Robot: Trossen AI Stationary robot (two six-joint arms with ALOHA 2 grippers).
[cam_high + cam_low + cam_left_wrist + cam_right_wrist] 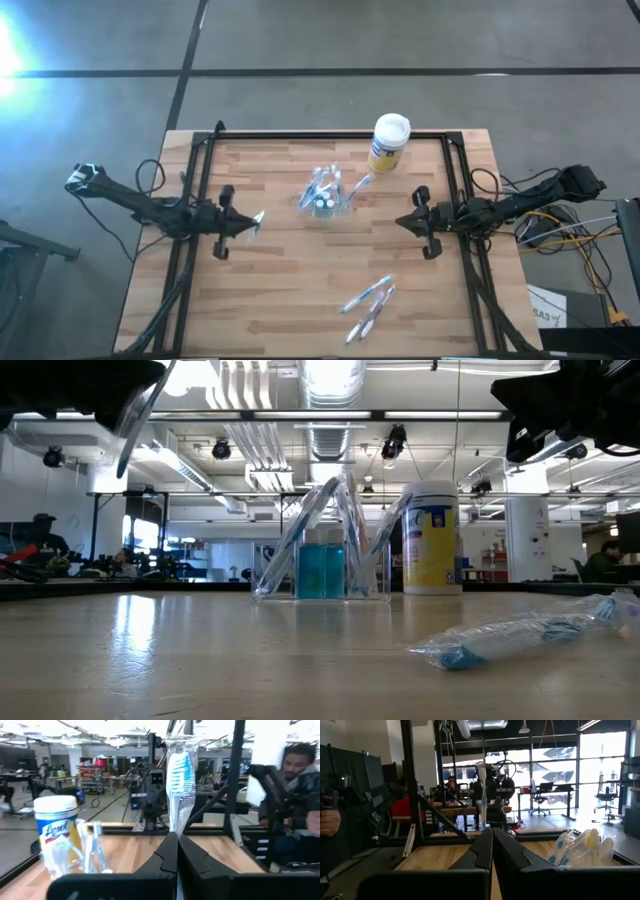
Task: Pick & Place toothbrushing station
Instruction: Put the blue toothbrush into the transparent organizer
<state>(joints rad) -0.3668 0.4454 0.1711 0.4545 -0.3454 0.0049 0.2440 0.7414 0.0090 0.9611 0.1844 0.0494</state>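
Wood table [270, 300], open workshop behind. Left tool [256, 219] clamped on wrapped toothbrush [180, 780], held upright, prob. for dropping into toothbrushing station [322, 194] at table mid-back, near yellow canister [388, 142]. Right tool [404, 222] together, empty, parked at right. Spare wrapped brushes [368, 300] lay near front.

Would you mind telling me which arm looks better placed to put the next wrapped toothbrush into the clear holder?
Left, probably: the left claw is shut on a wrapped toothbrush, well higher than the holder. The right claw is shut and empty.

The wooden table [290, 290] bears the toothbrushing station [322, 195], canister [388, 143], wrapped toothbrushes [368, 303].
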